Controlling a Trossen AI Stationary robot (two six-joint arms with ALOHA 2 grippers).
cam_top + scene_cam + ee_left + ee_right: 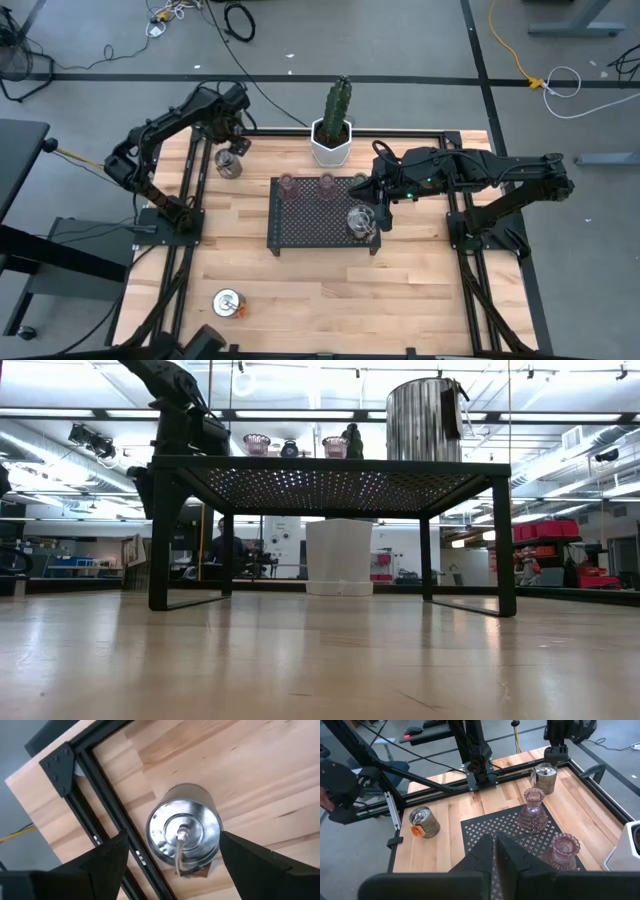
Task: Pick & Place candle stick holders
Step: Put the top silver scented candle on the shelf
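Note:
A shiny silver holder (228, 165) stands upright at the table's far left; it also shows in the left wrist view (184, 836). My left gripper (172, 845) is open above it, one finger on each side, apart from it. A second silver holder (362, 222) stands on the black mesh tray (300, 228), at its right end. My right gripper (495, 851) is shut and empty well above the level of this holder. Glassy cups (287, 185) (327, 185) stand along the tray's far edge. A third silver holder (230, 303) stands upright near the front left. My right gripper is up in the air, clear of the silver holder (423, 420) on the tray.
A white hexagonal pot with a cactus (333, 138) stands at the far edge, behind the tray. Black frame rails (107, 815) run along the table's left and right sides. Bare wood (400, 300) lies in front of the tray.

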